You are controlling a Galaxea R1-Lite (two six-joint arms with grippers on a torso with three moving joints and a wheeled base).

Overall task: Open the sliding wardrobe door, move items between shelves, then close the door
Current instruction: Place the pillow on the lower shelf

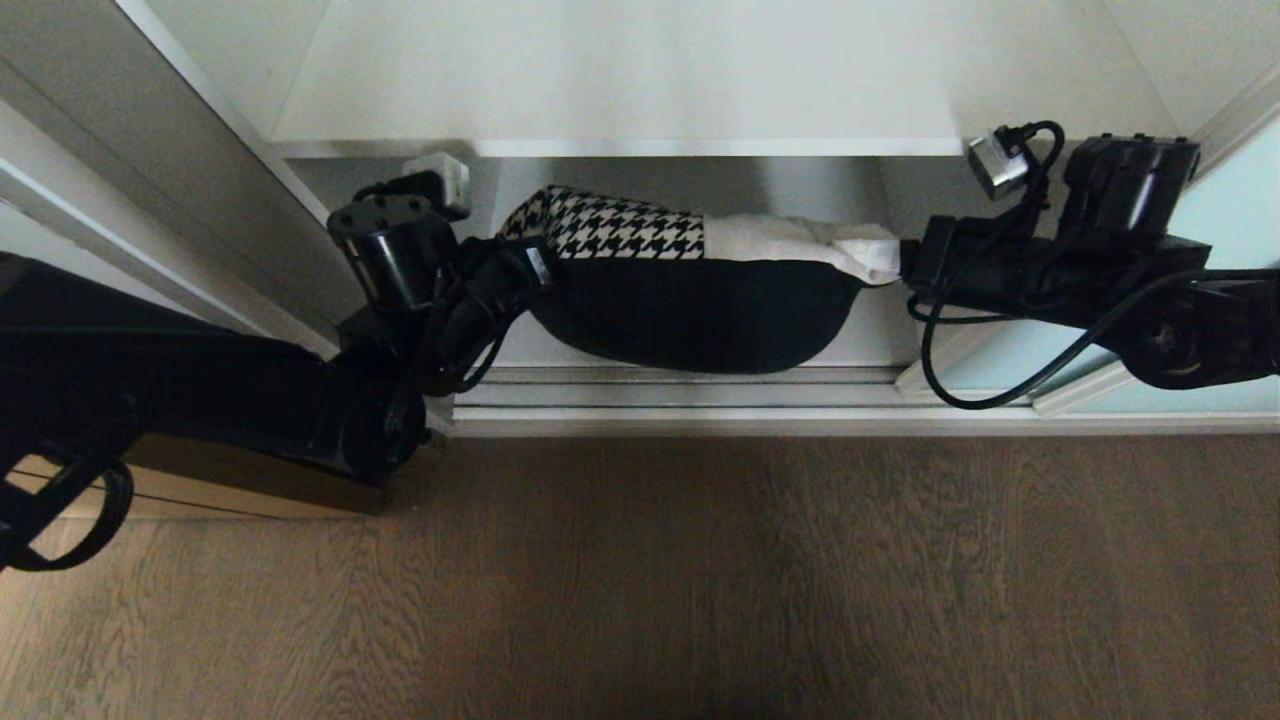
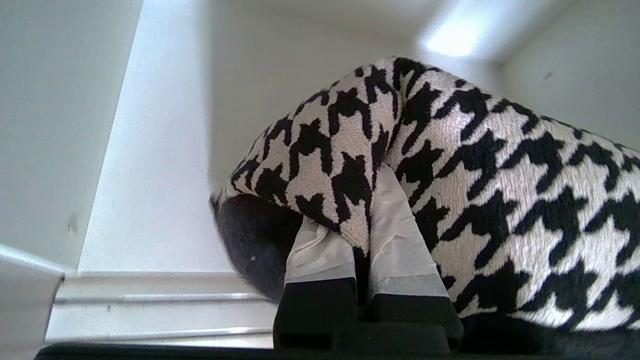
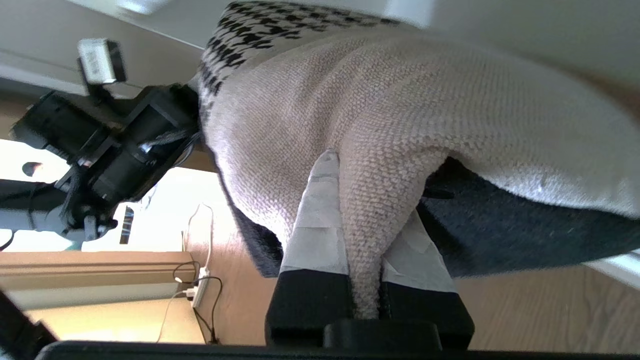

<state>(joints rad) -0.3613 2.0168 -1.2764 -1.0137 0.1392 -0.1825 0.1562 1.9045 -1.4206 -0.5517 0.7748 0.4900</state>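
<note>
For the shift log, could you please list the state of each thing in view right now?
Left end effector: shut on the black-and-white houndstooth end of the cushion.
Right end effector: shut on the plain cream textured end of the same cushion.
Cushion: lifted, sagging between the arms.
Pale aqua frosted-glass sliding door: slid open.
White shelf board: bare.

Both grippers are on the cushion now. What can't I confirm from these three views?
- Head view: the left gripper fingertips, hidden behind the cushion's houndstooth end.
- Head view: the bottom shelf surface, covered by the cushion's charcoal back.
- Right wrist view: most of one right gripper finger, behind the cushion's cream end.
</note>
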